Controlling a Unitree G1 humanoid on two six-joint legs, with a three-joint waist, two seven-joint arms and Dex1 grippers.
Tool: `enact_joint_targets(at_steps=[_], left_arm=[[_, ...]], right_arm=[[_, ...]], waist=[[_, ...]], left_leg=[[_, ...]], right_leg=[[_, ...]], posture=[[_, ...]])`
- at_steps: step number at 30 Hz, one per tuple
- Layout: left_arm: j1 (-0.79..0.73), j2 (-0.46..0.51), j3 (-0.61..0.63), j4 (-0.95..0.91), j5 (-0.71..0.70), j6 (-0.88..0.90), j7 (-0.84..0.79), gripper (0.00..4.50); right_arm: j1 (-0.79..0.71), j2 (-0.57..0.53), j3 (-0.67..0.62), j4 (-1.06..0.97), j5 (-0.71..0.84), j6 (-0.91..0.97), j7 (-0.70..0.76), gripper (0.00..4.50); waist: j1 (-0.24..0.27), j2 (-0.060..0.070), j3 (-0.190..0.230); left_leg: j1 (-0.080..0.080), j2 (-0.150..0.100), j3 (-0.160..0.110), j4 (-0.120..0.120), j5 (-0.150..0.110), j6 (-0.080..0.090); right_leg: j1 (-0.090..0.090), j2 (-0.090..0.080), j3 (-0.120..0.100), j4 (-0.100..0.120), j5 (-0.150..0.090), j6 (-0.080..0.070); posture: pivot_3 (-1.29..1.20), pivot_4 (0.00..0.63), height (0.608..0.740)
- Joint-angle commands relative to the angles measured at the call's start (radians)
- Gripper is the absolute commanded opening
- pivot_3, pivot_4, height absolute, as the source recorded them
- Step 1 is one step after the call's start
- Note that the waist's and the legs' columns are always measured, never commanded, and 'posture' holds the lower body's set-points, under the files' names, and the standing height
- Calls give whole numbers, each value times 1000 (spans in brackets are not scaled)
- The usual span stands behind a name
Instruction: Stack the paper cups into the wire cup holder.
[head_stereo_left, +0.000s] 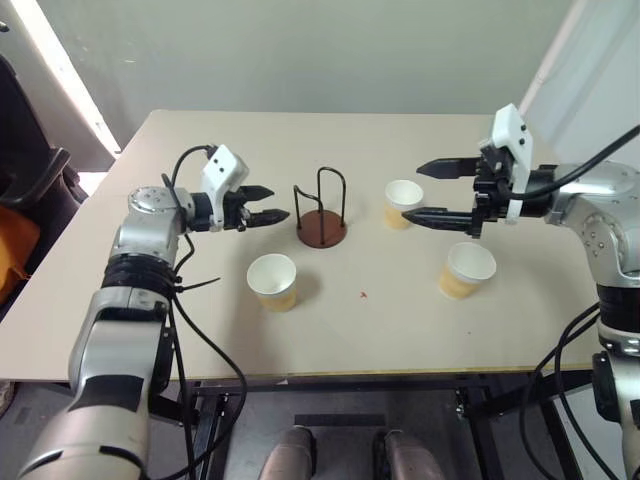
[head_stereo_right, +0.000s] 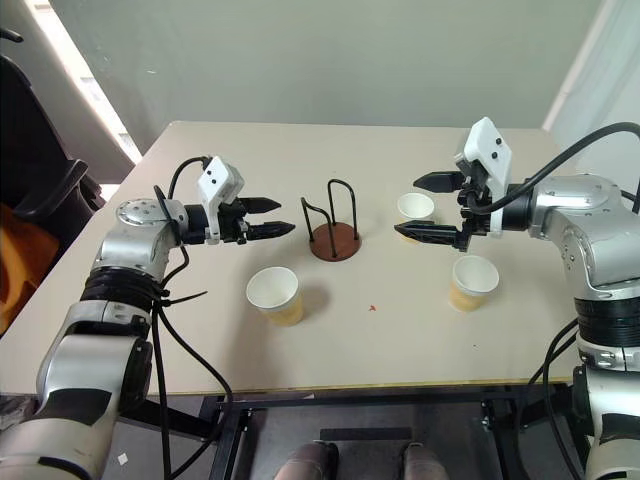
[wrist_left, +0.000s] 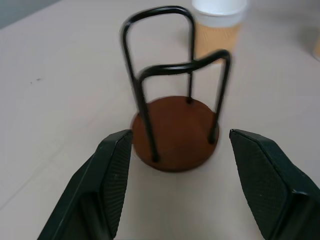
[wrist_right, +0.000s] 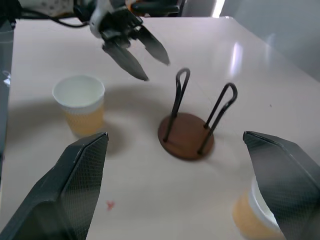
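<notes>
So the table (head_stereo_left: 420, 330) is a plain beige top, matte, with one tiny red speck (head_stereo_left: 363, 295) near the front middle and some glare along the far corner. It sits on a black metal frame, grey floor underneath. Behind it is a pale grey-green wall, with a bright strip of light slanting down on the left and something dark and orange off the left edge, can't tell what.

The wire cup holder (head_stereo_left: 321, 212) stands upright around the middle of the table, with no cup in it. The three paper cups are all upright on the table: one (head_stereo_left: 272, 281) in front of the holder toward the left, one (head_stereo_left: 402, 203) just to the holder's right, one (head_stereo_left: 466, 270) further right and nearer the front.

Left end effector (head_stereo_left: 264, 202) hovers just left of the holder, fingers moderately apart, holding nothing. Right end effector (head_stereo_left: 428, 192) is spread wide above the cup beside the holder, also holding nothing.
</notes>
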Motion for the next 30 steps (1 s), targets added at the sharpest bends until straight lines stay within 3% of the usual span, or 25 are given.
enact_joint_targets(at_steps=[1, 14, 17, 25, 30], left_arm=[[-91, -48, 15, 105, 37, -77, 92, 3288], [-207, -190, 12, 317, 118, -181, 247, 3288], [-224, -198, 21, 340, 123, -188, 277, 2696], [-232, -191, 27, 334, 119, -191, 195, 20], [-235, -190, 29, 264, 86, -163, 17, 20]], right_arm=[[-11, 3, -26, -64, 30, 27, -39, 4500], [17, -3, -44, -151, 74, 91, -117, 4500], [27, -8, -46, -163, 78, 94, -130, 4500], [36, -17, -55, -170, 85, 93, -146, 4500], [66, -95, -47, -180, 108, 74, -49, 4500]], waist=[[5, 0, 0], [9, 0, 0], [9, 0, 0], [9, 0, 0], [16, 0, 0]], left_leg=[[0, 0, 0, 0, 0, 0], [-2, -2, 3, 1, 1, 2], [-2, -2, 4, 1, 1, 3], [-2, -2, 5, 1, 2, 4], [-3, -3, 5, 2, 2, 4]], right_leg=[[0, 0, 0, 0, 0, 0], [1, -1, 1, -7, 3, 6], [1, -1, 2, -8, 3, 7], [1, -1, 3, -9, 4, 8], [1, -1, 3, -10, 4, 9]], posture=[[0, 150, 740], [0, 150, 740], [0, 150, 740], [0, 150, 740], [0, 150, 740]])
